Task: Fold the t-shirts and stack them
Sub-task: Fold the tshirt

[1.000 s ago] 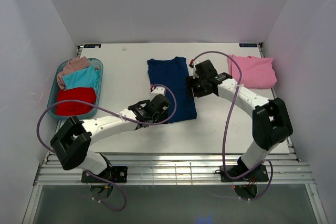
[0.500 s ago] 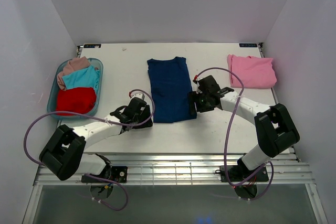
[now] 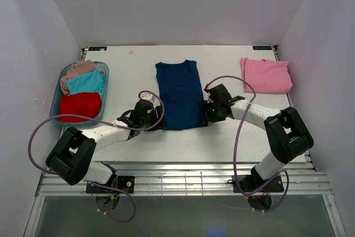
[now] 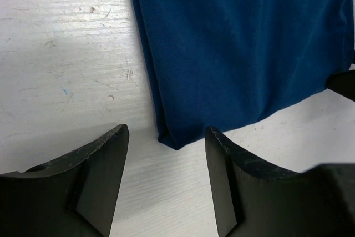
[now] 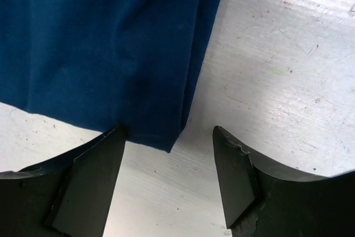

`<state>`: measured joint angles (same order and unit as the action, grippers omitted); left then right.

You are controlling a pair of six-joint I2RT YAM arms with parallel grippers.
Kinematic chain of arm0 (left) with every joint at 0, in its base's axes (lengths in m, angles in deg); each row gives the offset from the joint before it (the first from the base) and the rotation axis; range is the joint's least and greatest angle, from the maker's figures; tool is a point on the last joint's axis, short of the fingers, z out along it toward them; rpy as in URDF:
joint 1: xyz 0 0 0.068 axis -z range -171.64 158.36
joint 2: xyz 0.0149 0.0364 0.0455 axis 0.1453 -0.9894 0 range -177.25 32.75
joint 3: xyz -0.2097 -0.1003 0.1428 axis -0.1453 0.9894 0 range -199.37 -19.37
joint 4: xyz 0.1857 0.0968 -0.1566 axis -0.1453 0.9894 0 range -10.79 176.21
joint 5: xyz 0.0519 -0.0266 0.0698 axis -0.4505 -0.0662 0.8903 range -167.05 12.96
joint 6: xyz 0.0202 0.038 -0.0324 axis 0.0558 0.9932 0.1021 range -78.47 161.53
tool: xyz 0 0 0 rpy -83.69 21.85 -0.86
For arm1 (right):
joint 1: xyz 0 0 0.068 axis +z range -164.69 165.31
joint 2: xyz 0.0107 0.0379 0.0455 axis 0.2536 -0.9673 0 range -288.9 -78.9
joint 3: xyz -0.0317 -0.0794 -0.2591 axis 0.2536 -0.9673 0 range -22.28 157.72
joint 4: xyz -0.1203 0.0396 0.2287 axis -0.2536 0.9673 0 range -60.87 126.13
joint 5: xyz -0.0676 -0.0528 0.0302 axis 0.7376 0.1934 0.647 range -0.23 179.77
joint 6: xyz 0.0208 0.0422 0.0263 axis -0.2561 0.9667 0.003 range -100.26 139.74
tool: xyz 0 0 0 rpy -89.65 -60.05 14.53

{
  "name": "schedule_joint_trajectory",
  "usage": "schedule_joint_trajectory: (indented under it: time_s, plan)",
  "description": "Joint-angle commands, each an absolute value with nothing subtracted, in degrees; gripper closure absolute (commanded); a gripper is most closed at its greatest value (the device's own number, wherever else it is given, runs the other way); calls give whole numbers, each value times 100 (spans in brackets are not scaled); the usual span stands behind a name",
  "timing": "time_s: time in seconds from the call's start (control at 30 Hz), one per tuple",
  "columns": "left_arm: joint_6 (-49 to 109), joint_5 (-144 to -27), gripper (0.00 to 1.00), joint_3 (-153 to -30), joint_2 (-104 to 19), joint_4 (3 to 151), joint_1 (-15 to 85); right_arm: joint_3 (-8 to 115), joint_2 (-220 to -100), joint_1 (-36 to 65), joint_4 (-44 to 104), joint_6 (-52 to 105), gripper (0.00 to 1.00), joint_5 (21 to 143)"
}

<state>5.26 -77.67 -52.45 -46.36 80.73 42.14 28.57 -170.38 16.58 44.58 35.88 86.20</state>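
Observation:
The navy t-shirt lies flat in the middle of the table, folded into a long strip, its print hidden. My left gripper is open at the shirt's near left corner, which lies between its fingers. My right gripper is open at the near right corner. A folded pink t-shirt lies at the far right. Red, teal and dusty-pink tees sit in the basket on the left.
A teal basket stands at the table's left side. White walls close in the table on three sides. A slatted metal rail runs along the near edge by the arm bases.
My left gripper swung off the shirt to the left, then came back to its near left corner. My right gripper moved down the shirt's right edge to the near right corner.

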Motion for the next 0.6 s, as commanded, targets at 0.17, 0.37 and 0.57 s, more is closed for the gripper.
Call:
schedule_joint_trajectory:
  time_s: [0.17,0.37,0.57]
  plan:
    - [515,-7793,34,-5374,-5004,8325,4158,2694,-17145,1678,4197,3644,30,8713]
    - [664,-7494,37,-5470,-4960,8668,4158,2606,-17277,1678,4065,3749,32,8582]
    - [611,-7388,45,-5497,-4986,9002,4158,2500,-17259,1721,4003,3802,36,8476]
